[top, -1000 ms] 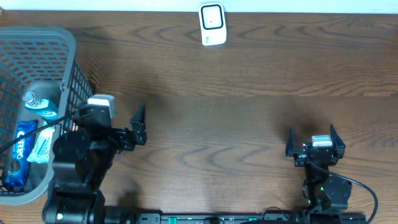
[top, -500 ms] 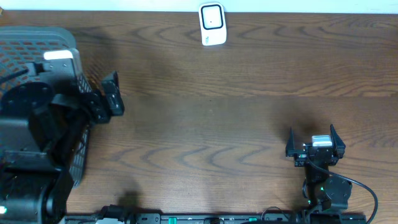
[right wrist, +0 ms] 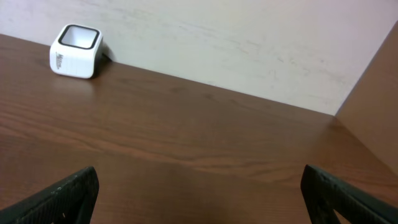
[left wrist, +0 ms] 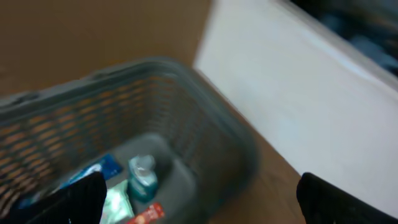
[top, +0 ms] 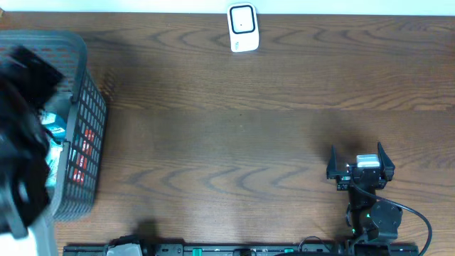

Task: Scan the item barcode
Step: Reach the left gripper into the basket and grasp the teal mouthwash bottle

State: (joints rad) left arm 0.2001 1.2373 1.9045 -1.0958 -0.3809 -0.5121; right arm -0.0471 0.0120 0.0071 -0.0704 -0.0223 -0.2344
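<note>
The white barcode scanner stands at the table's far edge and also shows as the scanner at the right wrist view's upper left. Packaged items lie in the grey basket: a teal bottle, a blue packet, a pale green packet and a red packet. My left gripper hovers open above the basket, holding nothing; from overhead its arm is a dark blur. My right gripper rests open and empty at the front right, far from the scanner.
A pale wall runs behind the table's far edge. Bare brown tabletop lies between the basket and the right arm.
My left arm has swung from the table beside the basket up and leftward over the basket, blurring as it goes. The right arm has not moved.
</note>
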